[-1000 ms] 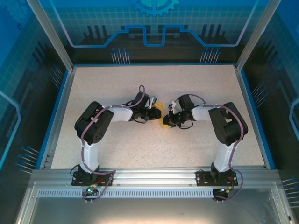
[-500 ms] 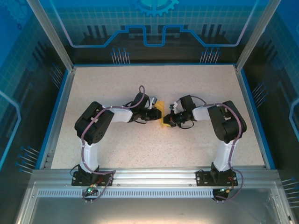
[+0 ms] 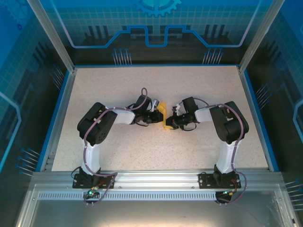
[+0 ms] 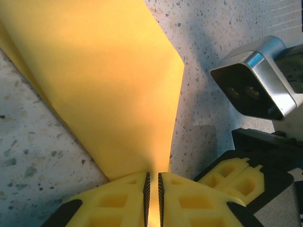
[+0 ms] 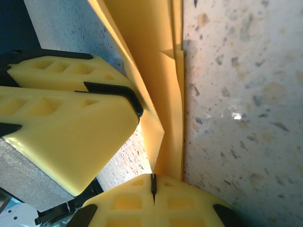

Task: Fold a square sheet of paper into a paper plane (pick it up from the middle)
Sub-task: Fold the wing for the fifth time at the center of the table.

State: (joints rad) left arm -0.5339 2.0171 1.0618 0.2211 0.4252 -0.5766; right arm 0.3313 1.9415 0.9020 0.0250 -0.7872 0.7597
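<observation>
Folding is only part done: the paper (image 3: 163,115), creased but no plane yet, sits in the middle of the worktop (image 3: 142,151), pinched tight by the right gripper, the left gripper's jaws still part open around it.

Centre of the surface (image 3: 142,85) is jammed. The left gripper (image 3: 157,115) and right gripper (image 3: 172,122) sit nose to nose, only the right one's jaws pinched on the square sheet of paper (image 3: 164,119), with barely a sliver of room between them. The left arm (image 3: 94,125) elbow blocks the lane toward the left edge, and the right arm (image 3: 230,125) does the same on the right. There's wide open room along the far edge and both far corners, plus a bare strip by the near edge. A raised blue rim (image 3: 56,116) and slanted posts (image 3: 51,35) fence the sides.
</observation>
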